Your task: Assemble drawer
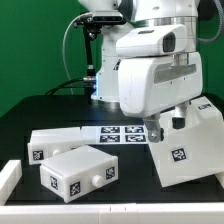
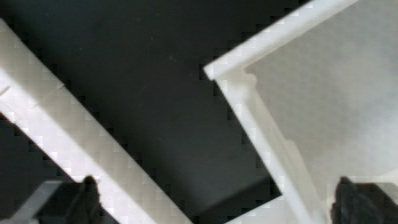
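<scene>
Three white drawer parts lie on the black surface (image 1: 60,110). Exterior view: one large casing (image 1: 190,150) sits at that view's right under the arm, one rear tray (image 1: 45,145) and one front tray (image 1: 78,172) at its left, one marker board (image 1: 125,133) between. Wrist view: the pincer (image 2: 217,205) stands wide, gripping nothing, above a casing wall (image 2: 267,110). Step judged: approaching the casing; the next move calls for closing on one wall.
</scene>
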Available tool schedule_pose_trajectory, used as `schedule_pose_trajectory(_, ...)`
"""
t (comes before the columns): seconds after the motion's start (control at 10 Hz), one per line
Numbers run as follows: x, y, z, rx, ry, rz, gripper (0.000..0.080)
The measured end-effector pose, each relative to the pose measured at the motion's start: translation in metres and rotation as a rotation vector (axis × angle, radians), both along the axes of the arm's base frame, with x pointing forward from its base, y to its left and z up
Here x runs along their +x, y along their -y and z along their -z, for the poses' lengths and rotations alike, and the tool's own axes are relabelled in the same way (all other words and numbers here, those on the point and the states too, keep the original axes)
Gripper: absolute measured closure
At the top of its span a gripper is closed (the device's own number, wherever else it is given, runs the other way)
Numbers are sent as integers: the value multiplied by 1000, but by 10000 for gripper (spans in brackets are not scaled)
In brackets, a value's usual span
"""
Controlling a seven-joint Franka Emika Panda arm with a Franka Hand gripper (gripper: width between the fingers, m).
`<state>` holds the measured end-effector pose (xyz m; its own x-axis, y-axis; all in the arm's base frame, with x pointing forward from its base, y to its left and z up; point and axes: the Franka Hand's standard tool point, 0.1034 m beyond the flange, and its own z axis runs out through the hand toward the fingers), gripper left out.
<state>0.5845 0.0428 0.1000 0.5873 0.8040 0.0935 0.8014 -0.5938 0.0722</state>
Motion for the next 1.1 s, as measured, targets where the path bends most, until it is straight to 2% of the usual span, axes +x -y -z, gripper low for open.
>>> schedule_pose_trajectory(0.3, -6, 20, -35, -2, -49, 158, 150)
schedule_pose_trajectory(0.4, -9, 22, -43, 3, -72, 251, 150)
schedule_pose_trajectory(0.5, -8, 19, -54, 11, -77, 389, 150)
schedule_pose_trajectory(0.7, -8, -2, -55, 4, -157, 730, 150)
schedule_pose_trajectory(0.8, 1, -8, -56, 3, -179, 821, 150)
schedule_pose_trajectory(0.9, 10, -11, -58, 15, -171, 890, 150)
schedule_pose_trajectory(1.1, 11, -14, -56, 37, -153, 965, 150)
